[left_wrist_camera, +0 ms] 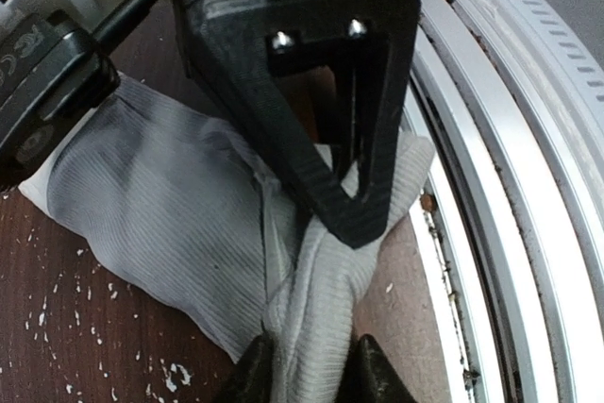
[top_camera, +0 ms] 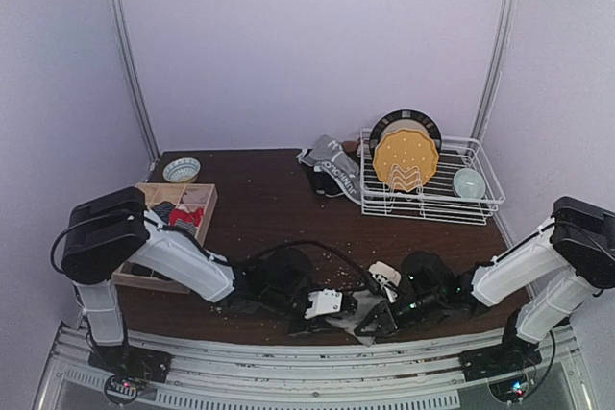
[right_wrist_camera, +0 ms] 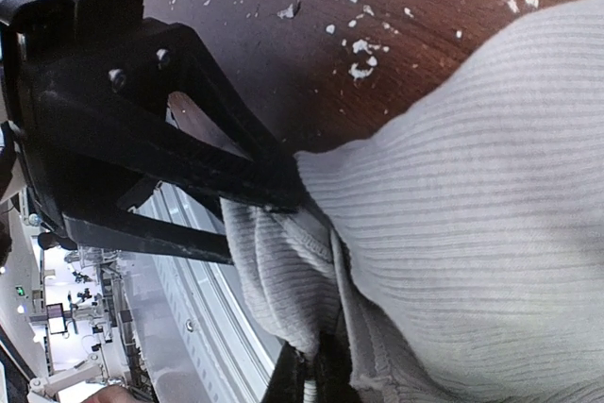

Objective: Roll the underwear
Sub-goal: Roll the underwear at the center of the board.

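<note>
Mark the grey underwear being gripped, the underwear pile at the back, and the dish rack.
grey underwear [left_wrist_camera: 160, 224]: left wrist view, its ribbed middle.
underwear pile [top_camera: 336, 168]: top external view, the lettered waistband.
dish rack [top_camera: 423, 212]: top external view, its front rim.

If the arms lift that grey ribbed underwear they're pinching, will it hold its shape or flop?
Probably floppy: the grey underwear bunches into folds where the left gripper pinches it. It is likely light, being thin ribbed cloth. Its ribbing should resist slipping, but it would likely sag between that and the right gripper.

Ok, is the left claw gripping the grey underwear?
Yes, a fold of the grey underwear sits pinched inside the left claw.
</note>
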Controlling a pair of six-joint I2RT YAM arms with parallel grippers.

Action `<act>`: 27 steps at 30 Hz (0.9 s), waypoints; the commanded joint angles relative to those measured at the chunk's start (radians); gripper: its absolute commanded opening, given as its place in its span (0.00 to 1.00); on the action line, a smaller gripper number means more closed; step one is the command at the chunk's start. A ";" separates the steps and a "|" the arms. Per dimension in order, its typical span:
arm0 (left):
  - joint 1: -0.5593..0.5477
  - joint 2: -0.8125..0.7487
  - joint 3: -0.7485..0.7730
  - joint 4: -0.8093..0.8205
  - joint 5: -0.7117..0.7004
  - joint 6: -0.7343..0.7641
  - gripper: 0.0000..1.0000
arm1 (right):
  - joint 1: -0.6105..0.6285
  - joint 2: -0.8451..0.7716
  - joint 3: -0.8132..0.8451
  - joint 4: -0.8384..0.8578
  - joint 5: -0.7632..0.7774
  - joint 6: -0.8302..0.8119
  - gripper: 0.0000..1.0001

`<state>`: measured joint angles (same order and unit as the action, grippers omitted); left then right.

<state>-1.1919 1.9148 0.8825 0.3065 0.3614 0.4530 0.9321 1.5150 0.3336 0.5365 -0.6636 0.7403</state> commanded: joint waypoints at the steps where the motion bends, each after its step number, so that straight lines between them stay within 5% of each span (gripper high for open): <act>1: 0.005 0.022 0.034 0.022 0.023 0.016 0.32 | -0.005 0.007 -0.017 0.007 -0.014 0.006 0.00; 4: 0.005 0.022 0.036 0.024 0.027 0.018 0.23 | -0.004 0.001 -0.018 0.003 -0.013 0.007 0.00; 8: 0.009 0.001 0.008 0.053 0.034 -0.003 0.00 | -0.003 -0.013 -0.015 -0.023 -0.005 -0.005 0.00; 11: 0.012 -0.021 0.003 0.016 0.081 -0.035 0.00 | 0.009 -0.034 0.009 -0.095 0.014 -0.043 0.00; 15: 0.014 -0.043 0.041 -0.145 0.148 -0.102 0.00 | 0.036 -0.129 0.005 -0.138 0.090 -0.067 0.29; 18: 0.016 -0.042 0.055 -0.244 0.177 -0.145 0.00 | 0.046 -0.206 -0.020 -0.137 0.144 -0.067 0.40; 27: 0.042 0.040 0.189 -0.521 0.320 -0.227 0.00 | 0.180 -0.461 0.004 -0.378 0.426 -0.190 0.43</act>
<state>-1.1698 1.9129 1.0046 -0.0666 0.5720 0.2890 1.0519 1.1557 0.3180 0.3321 -0.4446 0.6434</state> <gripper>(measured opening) 0.004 0.430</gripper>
